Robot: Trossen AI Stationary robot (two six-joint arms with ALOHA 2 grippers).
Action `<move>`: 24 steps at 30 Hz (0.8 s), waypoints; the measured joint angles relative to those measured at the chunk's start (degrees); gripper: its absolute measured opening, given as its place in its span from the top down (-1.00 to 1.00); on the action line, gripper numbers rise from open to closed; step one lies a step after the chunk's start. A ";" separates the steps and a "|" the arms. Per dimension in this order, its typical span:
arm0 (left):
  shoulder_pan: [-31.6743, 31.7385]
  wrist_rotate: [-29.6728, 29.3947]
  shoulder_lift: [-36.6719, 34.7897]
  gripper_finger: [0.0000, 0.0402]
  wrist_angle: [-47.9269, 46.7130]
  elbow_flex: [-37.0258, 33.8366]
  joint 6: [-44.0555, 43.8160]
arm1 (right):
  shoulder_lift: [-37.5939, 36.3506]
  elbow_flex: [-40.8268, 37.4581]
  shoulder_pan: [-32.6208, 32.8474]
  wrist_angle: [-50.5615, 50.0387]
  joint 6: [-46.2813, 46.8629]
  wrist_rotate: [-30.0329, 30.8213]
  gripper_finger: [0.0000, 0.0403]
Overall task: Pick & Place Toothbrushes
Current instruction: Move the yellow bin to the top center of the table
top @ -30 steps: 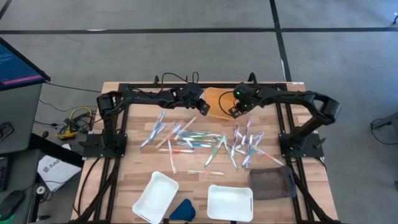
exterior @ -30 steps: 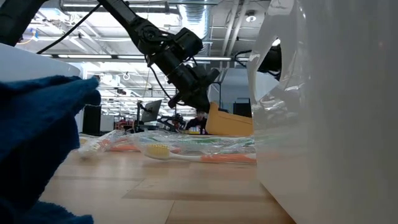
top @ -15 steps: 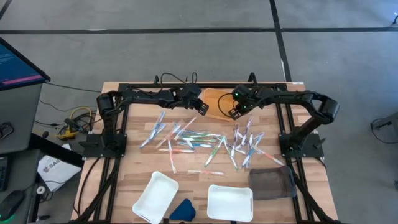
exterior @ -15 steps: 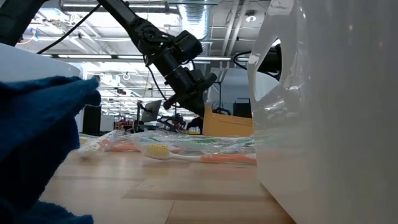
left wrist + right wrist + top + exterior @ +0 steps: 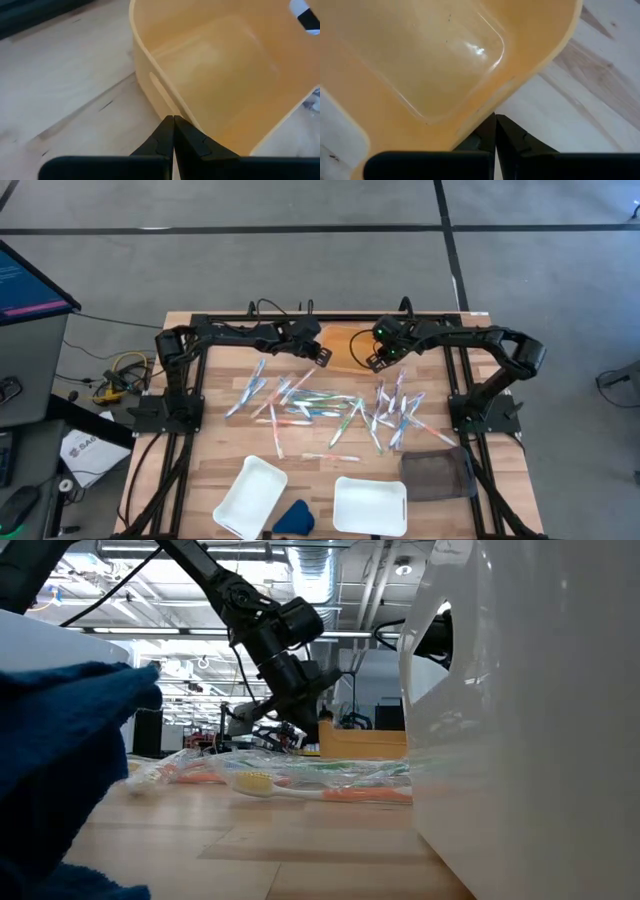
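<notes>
The left gripper, fingers pressed shut on the yellow bin's nine o'clock rim, has lowered the bin. The right gripper, also shut, keeps hold of the bin's three o'clock rim. The toothbrushes lie scattered toward six o'clock; none picked yet.

Was lit evenly and brightly from ceiling lamps. Showed glare on the yellow bin. Blurred the near blue cloth.

Toothbrushes lie mid-table, bin behind them (two trays in front).
</notes>
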 joint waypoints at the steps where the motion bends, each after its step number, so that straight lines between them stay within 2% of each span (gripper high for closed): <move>1: 0.02 -0.71 0.00 0.98 -0.54 0.02 -0.28 | 0.00 0.00 -0.01 0.01 0.00 0.00 1.00; 5: 0.38 -3.86 0.00 0.98 -3.02 0.02 -1.56 | 0.00 0.00 0.00 0.24 -0.74 0.02 1.00; 13: 2.48 -6.23 0.00 0.99 -6.69 0.04 -2.06 | -0.13 0.00 -0.08 0.11 -1.36 0.34 1.00; 20: 2.77 -6.94 -3.03 0.99 -6.59 0.02 0.65 | -5.67 0.00 0.21 -1.06 -0.42 10.11 1.00; 24: 1.28 -12.11 -6.59 0.99 -6.41 -0.29 1.78 | -11.16 0.00 2.78 -1.30 0.02 15.76 1.00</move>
